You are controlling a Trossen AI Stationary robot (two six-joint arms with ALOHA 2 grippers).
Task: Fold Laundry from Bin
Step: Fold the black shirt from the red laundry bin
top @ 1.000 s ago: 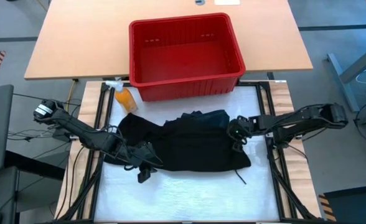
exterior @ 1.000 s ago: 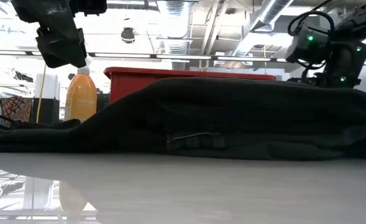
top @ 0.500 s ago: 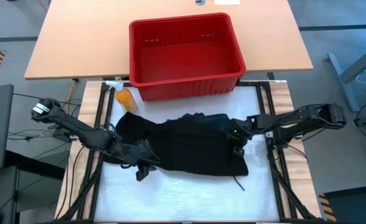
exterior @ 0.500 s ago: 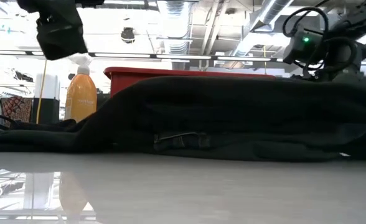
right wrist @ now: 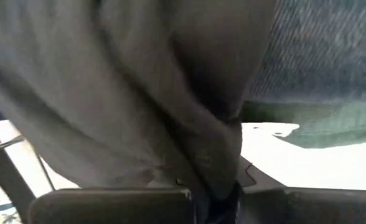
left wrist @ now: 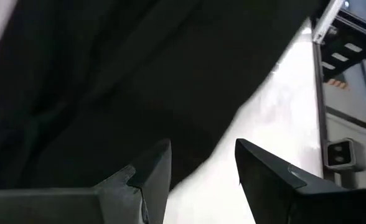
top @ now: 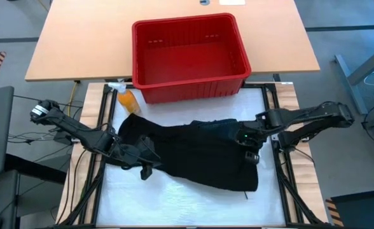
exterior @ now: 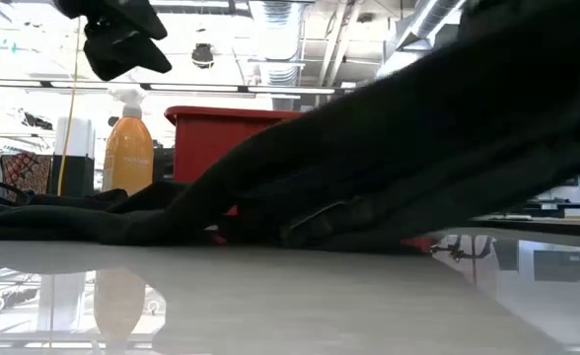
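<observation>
A dark garment of the laundry point(top: 193, 152) lies spread on the white mat, between my two grippers. My right gripper point(top: 247, 143) is shut on its right part, which slopes up off the table in the low view point(exterior: 418, 148). My left gripper point(top: 145, 159) hovers open above the garment's left part point(left wrist: 108, 74), raised at the top left of the low view point(exterior: 122, 39), with nothing between its fingers point(left wrist: 198, 168). The red bin point(top: 190, 54) stands behind the garment and shows only its bare inside. My right gripper pinches a bunched fold of the dark garment point(right wrist: 223, 168) between its two fingers, near the garment's right edge. The fingers come from above, pointing steeply down. The garment's right part is lifted, while its left part point(exterior: 73, 222) lies on the table.
An orange spray bottle point(top: 128, 98) stands at the bin's near left corner point(exterior: 129, 148). The white mat point(top: 193, 203) is bare in front of the garment. A tan wooden tabletop point(top: 79, 44) carries the bin's far part.
My right gripper has risen and shifted a little toward the table's near right, drawing the garment's right part up off the mat. The garment's left part has stayed lying on the mat. My left gripper has risen slightly and tipped, staying open.
</observation>
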